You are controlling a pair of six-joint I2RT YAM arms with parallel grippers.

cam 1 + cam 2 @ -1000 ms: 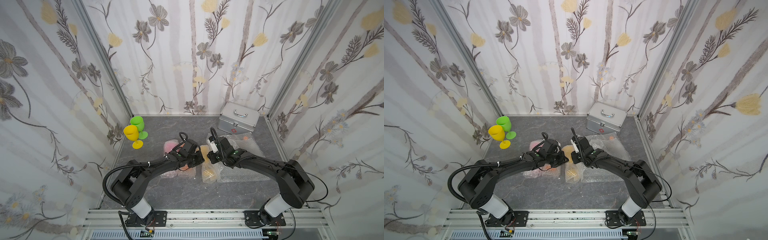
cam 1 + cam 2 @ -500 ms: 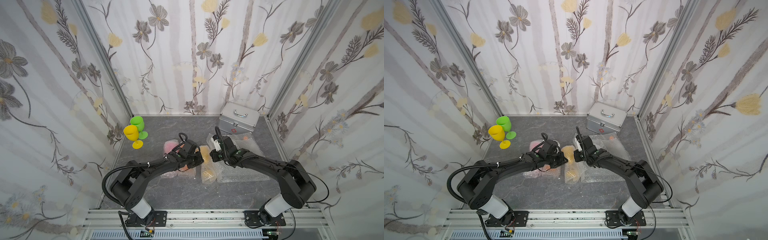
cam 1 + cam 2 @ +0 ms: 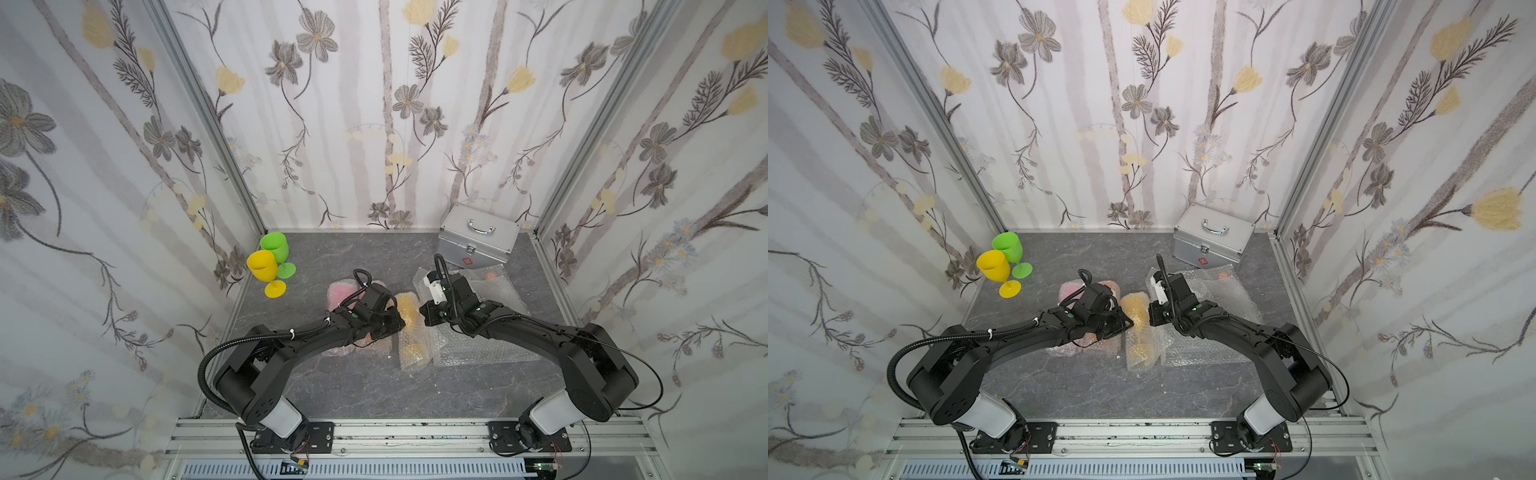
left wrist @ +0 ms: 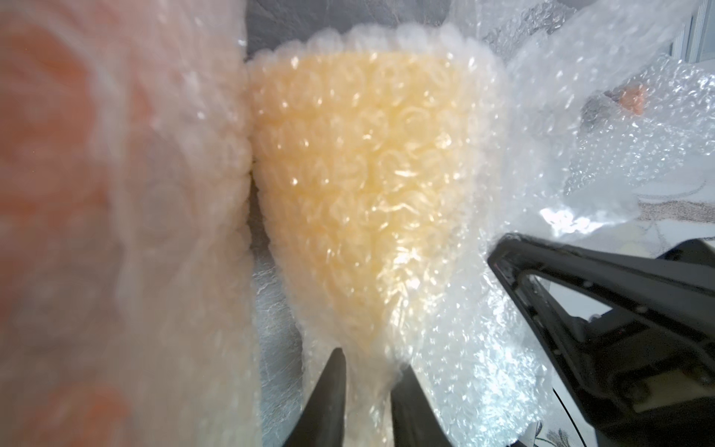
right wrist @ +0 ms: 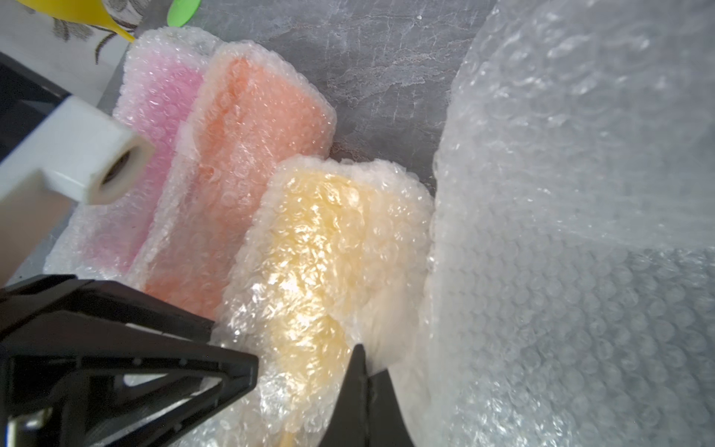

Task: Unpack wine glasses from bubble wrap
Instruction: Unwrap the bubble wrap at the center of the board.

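Grey stone-pattern table (image 3: 353,386) carries every item. In both top views the green goblet (image 3: 275,248) and yellow goblet (image 3: 262,269) stand upright and unwrapped, close together by the left wall. Three more lie mid-table side by side, each rolled in bubble wrap (image 3: 415,357): pink goblet (image 3: 341,291), orange goblet (image 3: 365,340) largely under the left arm, amber goblet (image 3: 409,316) nearest the right arm. Left gripper (image 3: 398,323) and right gripper (image 3: 424,311) face each other across the amber bundle. A flat sheet (image 3: 486,353) lies under the right arm; a silver case (image 3: 478,243) sits at the back wall.

Left wrist view: left gripper fingers (image 4: 329,398) stand slightly apart, astride the narrow end of the amber bundle. Whether they press it cannot be told.

Right wrist view: right gripper (image 5: 363,371) has its jaws closed together, tip against the wrap edge between amber bundle and flat sheet. Whether film is caught cannot be told.
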